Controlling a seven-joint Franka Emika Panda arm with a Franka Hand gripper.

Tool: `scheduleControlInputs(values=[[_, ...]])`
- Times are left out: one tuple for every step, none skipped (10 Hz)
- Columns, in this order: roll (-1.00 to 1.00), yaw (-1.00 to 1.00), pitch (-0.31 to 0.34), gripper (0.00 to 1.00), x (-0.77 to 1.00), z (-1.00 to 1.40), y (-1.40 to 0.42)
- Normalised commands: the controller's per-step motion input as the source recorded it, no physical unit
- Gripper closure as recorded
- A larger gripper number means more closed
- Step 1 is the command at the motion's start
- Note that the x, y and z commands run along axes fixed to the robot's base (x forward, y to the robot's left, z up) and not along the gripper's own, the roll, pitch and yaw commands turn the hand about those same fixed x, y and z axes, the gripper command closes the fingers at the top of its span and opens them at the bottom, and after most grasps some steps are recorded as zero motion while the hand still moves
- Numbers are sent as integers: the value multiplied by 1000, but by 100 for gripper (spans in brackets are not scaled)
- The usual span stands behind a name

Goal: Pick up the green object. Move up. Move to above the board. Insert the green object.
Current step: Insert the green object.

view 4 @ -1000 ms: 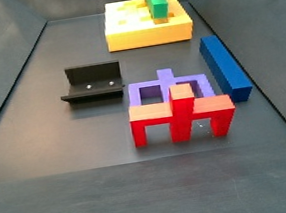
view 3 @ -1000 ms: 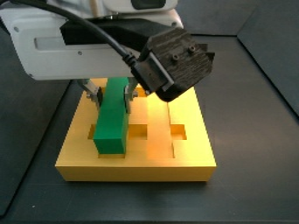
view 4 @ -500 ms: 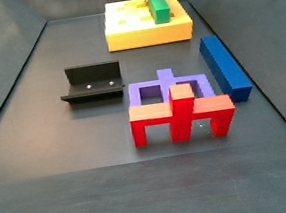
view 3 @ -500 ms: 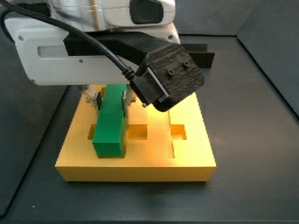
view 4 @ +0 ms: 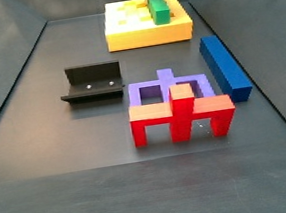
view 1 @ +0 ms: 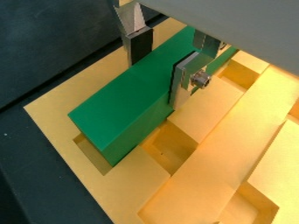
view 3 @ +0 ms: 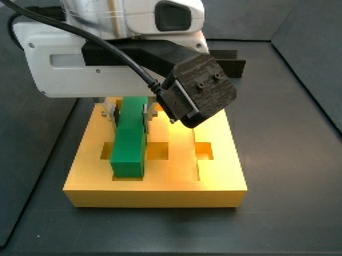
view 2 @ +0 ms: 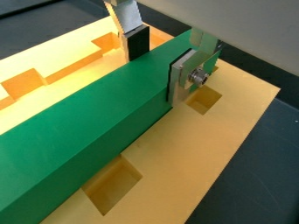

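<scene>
While I watch both wrist views, the pincer (view 1: 162,54) stands astride the long plain green rectangular bar (view 1: 138,101), one flat silver finger (view 2: 184,77) on each long side. The dark pads look pressed to the bar's flanks, so I read it as clamped on the bar near its middle.

That bar is held lengthwise just above a groove of the large thick yellow-orange slab with square holes (view 1: 222,166), its long axis running along the grooves. In a side view the green bar (view 3: 128,138) reaches from under the pincer (view 3: 118,106) toward the slab's (view 3: 160,190) near edge. In a side view the slab (view 4: 136,36) sits at the far edge of the dark desk (view 4: 70,140), with the bar (view 4: 157,7) on its right part, pointing from far edge to near edge.
</scene>
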Motion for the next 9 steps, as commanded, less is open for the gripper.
scheduleControlInputs(values=[[129, -20, 0, 100, 0, -214, -57], [99, -29, 0, 100, 29, -183, -280], [69, -29, 0, 100, 0, -149, -331], [74, 0, 0, 100, 0, -214, -354], [53, -46, 0, 100, 49, -394, -117], [26, -160, 3, 100, 237, -414, 0], [13, -123, -7, 100, 40, -474, 0], [29, -63, -17, 100, 0, -434, 0], [0, 0, 0, 100, 0, 0, 0]])
